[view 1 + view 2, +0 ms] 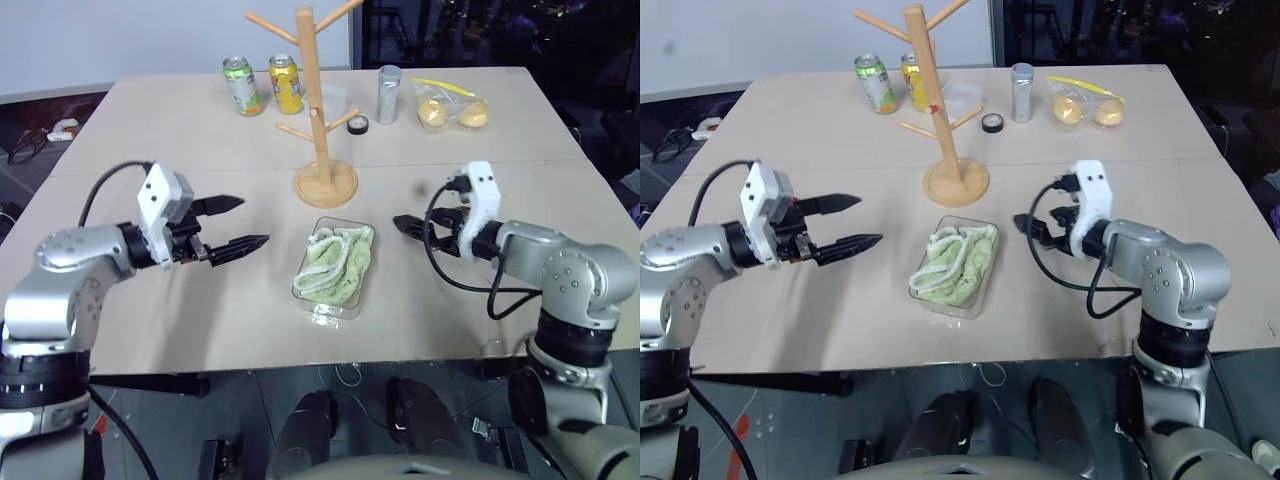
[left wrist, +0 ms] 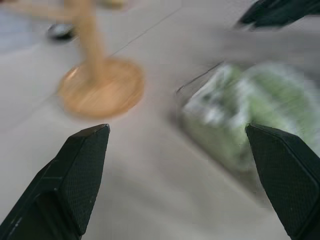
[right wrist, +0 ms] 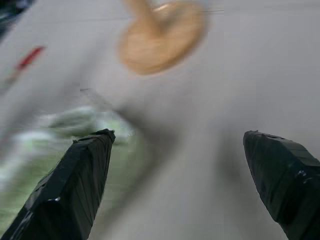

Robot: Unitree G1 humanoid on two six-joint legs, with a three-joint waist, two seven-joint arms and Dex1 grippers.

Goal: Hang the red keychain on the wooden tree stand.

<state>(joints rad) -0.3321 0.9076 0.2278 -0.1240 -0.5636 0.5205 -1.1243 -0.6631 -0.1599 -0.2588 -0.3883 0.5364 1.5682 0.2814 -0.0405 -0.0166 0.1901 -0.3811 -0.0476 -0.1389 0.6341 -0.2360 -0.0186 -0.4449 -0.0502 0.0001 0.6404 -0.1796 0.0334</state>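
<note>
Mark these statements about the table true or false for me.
1. The jaws of the left gripper and the right gripper stand open with nothing between them. True.
2. The wooden tree stand lies tipped over on the table. False: it stands upright on its round base.
3. A green cloth sits in a clear container between the two grippers. True.
4. The silver can stands to the left of the green can and the yellow can. False: it stands on the right side of the stand, and both of those cans are on the left side.
</note>
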